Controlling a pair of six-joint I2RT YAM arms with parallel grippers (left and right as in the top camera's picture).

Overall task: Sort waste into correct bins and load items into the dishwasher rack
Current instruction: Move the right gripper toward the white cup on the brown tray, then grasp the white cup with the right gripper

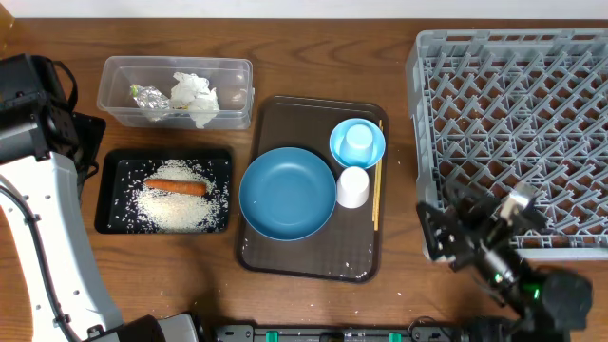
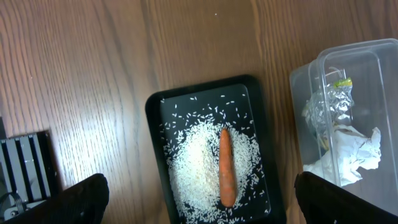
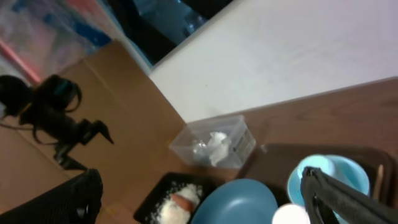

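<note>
While your left gripper [image 2: 199, 186] and right gripper [image 3: 199, 191] gaped wide and empty, the waste [image 1: 176, 211] sat sorted in the black tray [image 1: 106, 190] at nine o'clock and the clear tub [image 1: 114, 85] at ten, but the bowls [image 1: 287, 193], cup [image 1: 352, 187] and chopsticks [image 1: 376, 190] waited outside the rack [image 1: 513, 114] at three.

Wears a smooth white shell on the left arm [image 1: 47, 218] at 9 o'clock, under a black boxy joint with a thin black cable. Goes all black and blocky on the right arm [image 1: 494, 249] at 5 o'clock, with small green lights.
</note>
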